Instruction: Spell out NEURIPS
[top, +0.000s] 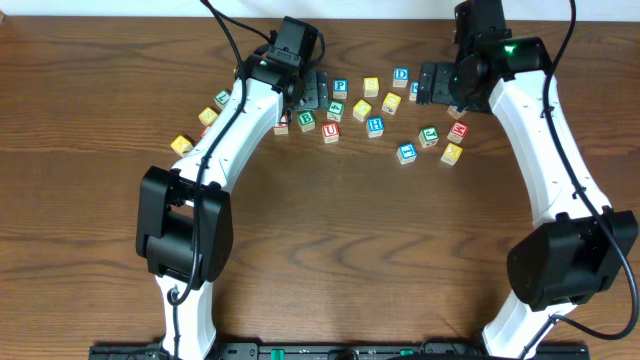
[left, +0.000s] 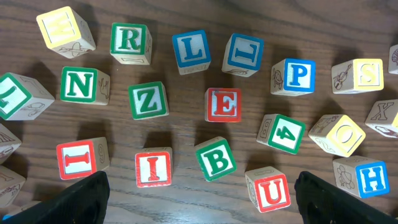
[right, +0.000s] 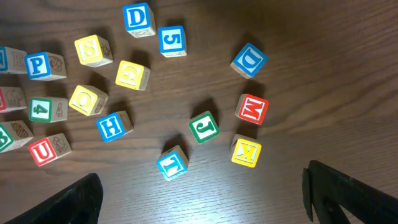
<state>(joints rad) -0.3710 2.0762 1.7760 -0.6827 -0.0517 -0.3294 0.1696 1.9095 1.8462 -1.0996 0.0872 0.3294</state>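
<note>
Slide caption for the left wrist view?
Open left gripper hovering over scattered wooden alphabet cubes, green N, red E and red U among them.

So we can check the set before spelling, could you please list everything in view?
N cube: one, green, left side, left wrist view.
R cube: one, green, beyond N.
E cube: one, red, centre.
I cube: at least one, red, near edge.
U cube: one, red, near edge.
P cube: one, blue, beside S.
S cube: one, yellow, right side.
Other cubes: many, mixed colours, scattered around.
Table: one, brown wood, underneath.
Arms: two, white and black, flanking cubes.
Left tool: one, black, open above cubes.
Right tool: one, black, open above cubes.
</note>
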